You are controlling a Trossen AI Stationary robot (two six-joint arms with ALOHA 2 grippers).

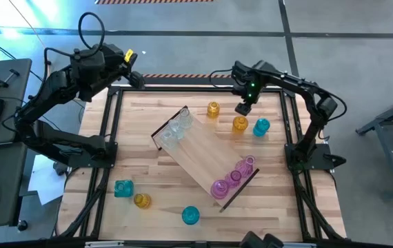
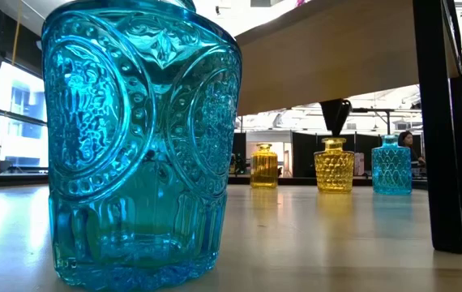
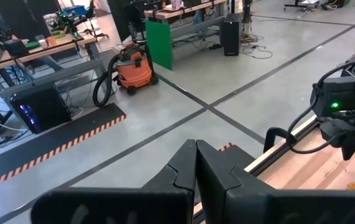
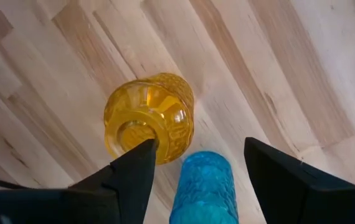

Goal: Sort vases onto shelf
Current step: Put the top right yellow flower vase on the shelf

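Note:
The shelf [image 1: 203,155] lies diagonally mid-table, its board [image 2: 336,57] raised on dark end pieces [image 2: 442,122]. Clear vases [image 1: 176,127] stand on its far-left end and pink vases [image 1: 231,178] on its near-right end. At the far right, two yellow vases [image 1: 213,109] [image 1: 240,124] and a teal vase [image 1: 260,127] stand upright on the table. My right gripper [image 1: 243,108] hangs open just above them, pointing down; in its wrist view the teal vase [image 4: 205,186] shows between the fingers, with the yellow vase [image 4: 149,118] beside it. My left gripper [image 3: 196,168] is shut and raised beyond the far-left corner.
Near the front edge stand a teal vase [image 1: 123,188], a yellow vase [image 1: 141,200] and another teal vase [image 1: 190,215], which fills the low view [image 2: 142,146]. A dark frame [image 1: 110,138] borders the table. A person [image 2: 405,142] is far behind.

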